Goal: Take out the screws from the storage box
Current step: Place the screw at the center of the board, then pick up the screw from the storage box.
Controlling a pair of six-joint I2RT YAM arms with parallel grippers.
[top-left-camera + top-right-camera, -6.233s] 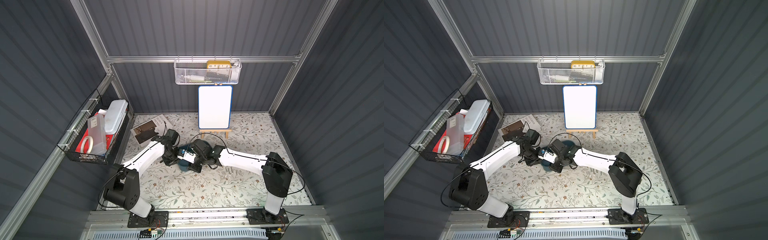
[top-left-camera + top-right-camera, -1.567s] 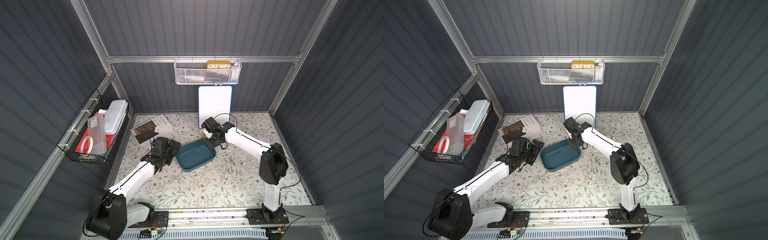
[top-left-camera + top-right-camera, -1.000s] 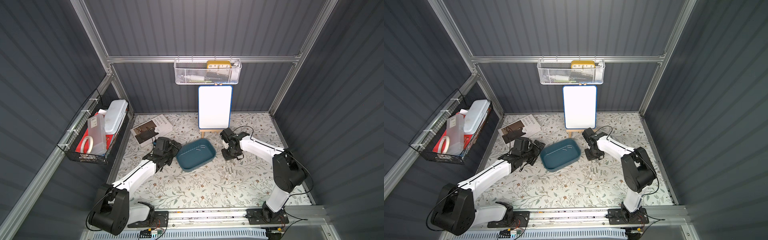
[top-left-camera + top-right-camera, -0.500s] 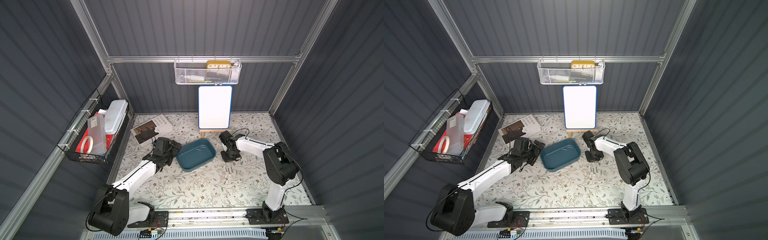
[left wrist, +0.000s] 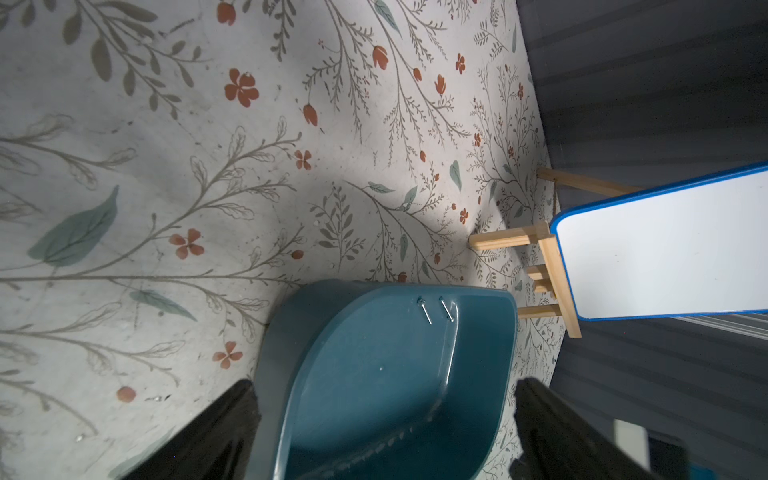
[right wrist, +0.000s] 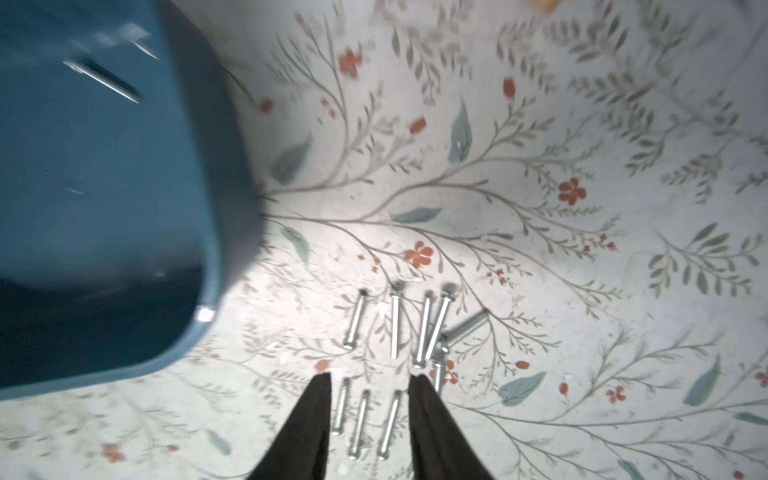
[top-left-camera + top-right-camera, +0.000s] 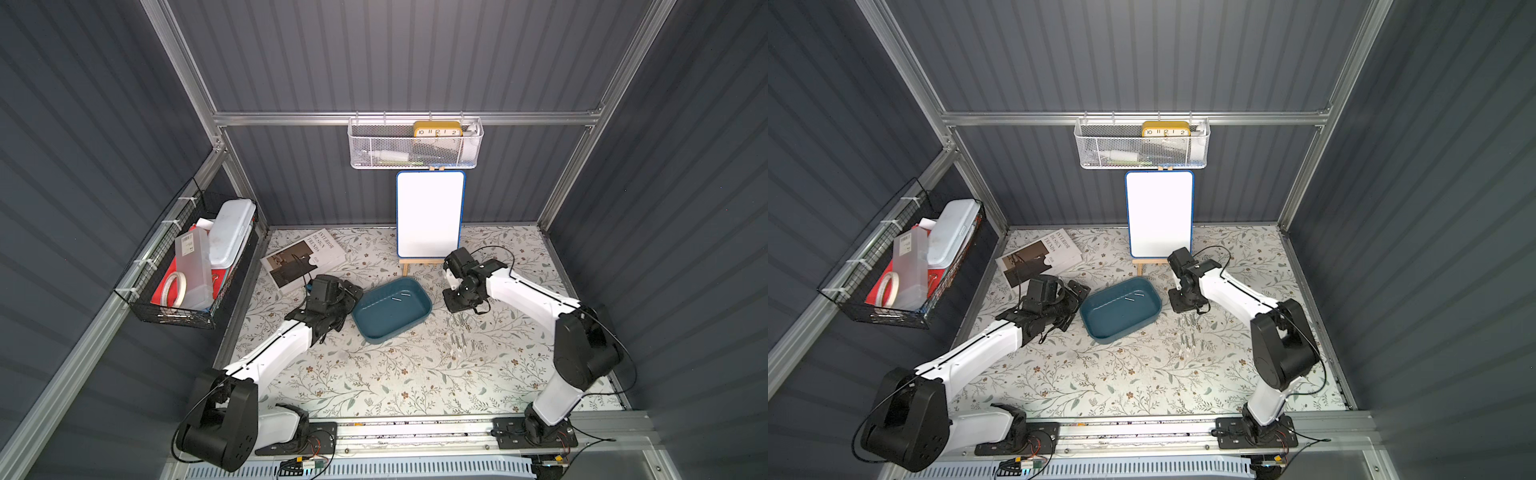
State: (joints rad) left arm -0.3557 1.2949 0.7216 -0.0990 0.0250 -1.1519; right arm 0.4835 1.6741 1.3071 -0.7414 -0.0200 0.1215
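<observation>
Right wrist view: storage box is blurred and cut off by the frame edge, and the two screws inside are just streaks. Box long axis runs diagonally on the bench, near-left to far-right. Its two screws lie flat, roughly parallel, by the far end. The other screws lie flat on the bench right of the box, mostly parallel in two rows, one skewed. Right claw is part open, gripping nothing; its height over the screws is unclear. Left claw is fully spread, straddling the box's end; contact unclear.
</observation>
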